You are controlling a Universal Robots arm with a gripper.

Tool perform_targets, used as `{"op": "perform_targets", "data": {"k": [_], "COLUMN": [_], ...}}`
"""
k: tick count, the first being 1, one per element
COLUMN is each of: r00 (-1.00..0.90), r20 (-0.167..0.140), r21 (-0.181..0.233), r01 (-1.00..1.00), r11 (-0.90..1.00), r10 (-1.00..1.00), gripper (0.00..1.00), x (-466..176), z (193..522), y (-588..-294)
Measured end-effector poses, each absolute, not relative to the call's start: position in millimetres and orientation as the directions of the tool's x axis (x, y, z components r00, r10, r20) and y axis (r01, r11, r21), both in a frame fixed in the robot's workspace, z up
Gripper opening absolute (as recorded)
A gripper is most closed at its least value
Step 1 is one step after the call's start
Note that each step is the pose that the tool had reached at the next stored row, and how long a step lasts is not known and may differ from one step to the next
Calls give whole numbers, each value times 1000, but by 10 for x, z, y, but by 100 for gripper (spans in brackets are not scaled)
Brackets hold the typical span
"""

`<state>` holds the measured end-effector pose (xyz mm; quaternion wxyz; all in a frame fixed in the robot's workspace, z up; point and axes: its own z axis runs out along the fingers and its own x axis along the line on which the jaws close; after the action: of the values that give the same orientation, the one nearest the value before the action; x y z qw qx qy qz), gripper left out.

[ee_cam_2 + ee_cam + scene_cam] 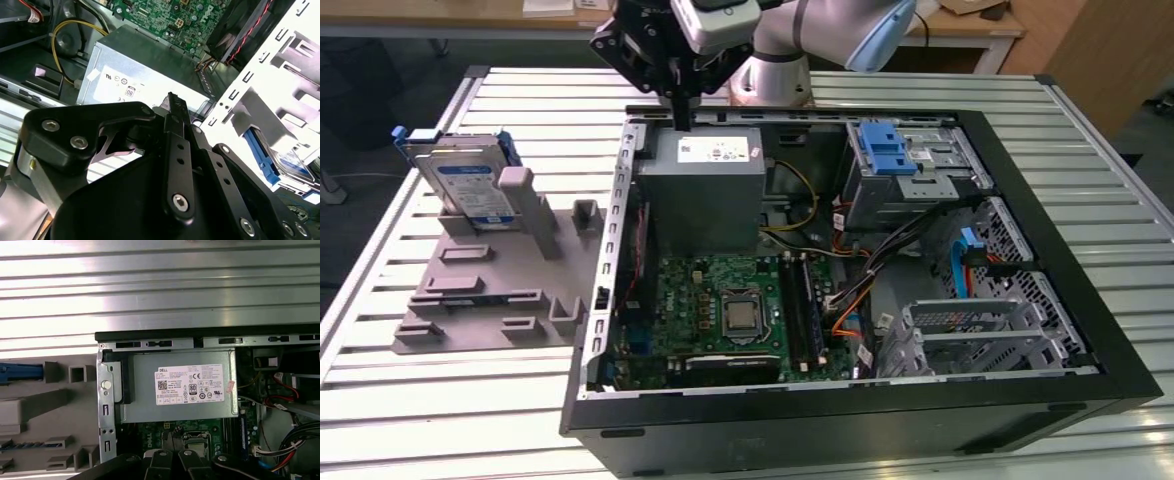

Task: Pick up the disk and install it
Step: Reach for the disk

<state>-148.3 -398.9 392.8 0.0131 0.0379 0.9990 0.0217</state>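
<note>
Slatted metal table [1087,150] carrying whole setup. On exterior view's left, disk [464,180] standing upright on edge in grey holder [494,290], well apart from gripper [680,115]. I'm seeing gripper hanging over power supply [707,190] inside open PC case [854,420], fingers pressed together, gripping nothing. Drive cage [907,160] sitting toward exterior view's right. I'm judging clean pick as needing wide-open fingers, a square top approach, and avoiding holder posts.

A desk [1081,200] of ribbed silver metal slats catches bright glare along its ridges. Behind it runs a pale wooden table [454,22]. Dark grey floor [367,110] lies at the exterior view's left, and a brown wooden panel [1101,55] stands at its right.
</note>
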Motion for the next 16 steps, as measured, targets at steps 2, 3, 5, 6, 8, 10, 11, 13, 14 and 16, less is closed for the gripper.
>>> {"op": "perform_targets", "data": {"k": [2, 3, 5, 6, 8, 10, 11, 13, 14, 16], "r00": [-997, -997, -997, -997, -997, -997, -997, -997, -997, -997], "r20": [-24, -24, -24, -24, -24, -24, -24, -24, -24, -24], "r21": [44, 44, 44, 44, 44, 44, 44, 44, 44, 44], "r01": [75, 75, 75, 75, 75, 75, 75, 75, 75, 75], "r11": [996, 996, 996, 996, 996, 996, 996, 996, 996, 996], "r10": [76, 76, 76, 76, 76, 76, 76, 76, 76, 76], "gripper": [11, 11, 11, 11, 11, 11, 11, 11, 11, 11], "x": [-1487, -1490, -1498, -1503, -1512, -1519, -1523, -1528, -1531, -1536], "z": [3928, 3928, 3928, 3928, 3928, 3928, 3928, 3927, 3928, 3928], "y": [-3989, -3989, -3989, -3990, -3989, -3989, -3989, -3989, -3989, -3989]}}
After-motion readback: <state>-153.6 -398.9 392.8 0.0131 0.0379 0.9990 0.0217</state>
